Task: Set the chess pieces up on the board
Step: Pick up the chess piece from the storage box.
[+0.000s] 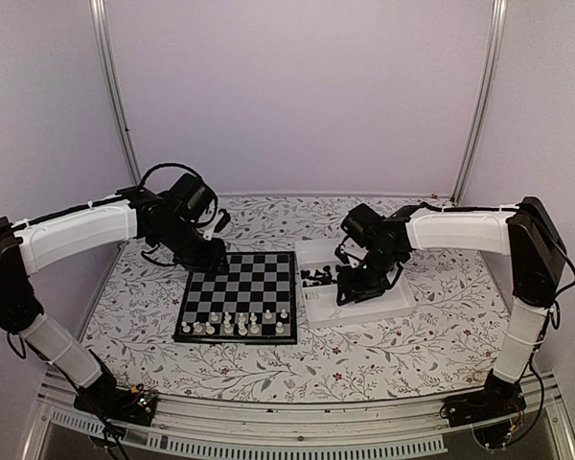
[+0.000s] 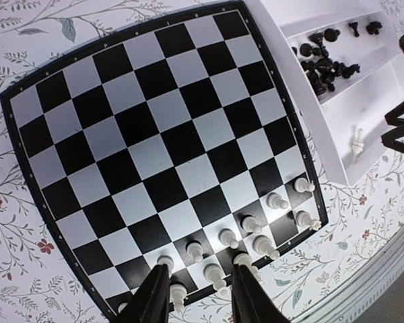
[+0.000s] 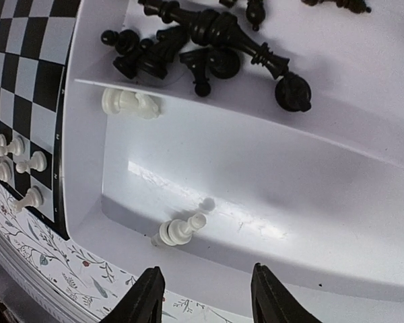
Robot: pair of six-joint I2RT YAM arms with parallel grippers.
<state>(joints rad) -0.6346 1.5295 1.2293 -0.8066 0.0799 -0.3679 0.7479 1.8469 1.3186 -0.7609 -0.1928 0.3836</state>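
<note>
While left end effector [image 2: 200,276] hangs, jaws apart, over white chess pieces [image 2: 252,225] at near edge of the board [image 2: 161,134], right end effector [image 3: 205,272], also parted, seemingly empty, above white tray [image 3: 269,182], black chess pieces [image 3: 202,33] heaped inside, floral surface [image 1: 364,359] beneath.

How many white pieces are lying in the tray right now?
2. One white piece lies against the divider of the tray, beside the black pieces; the second white piece lies by the outer wall. The black heap could hide others.
</note>
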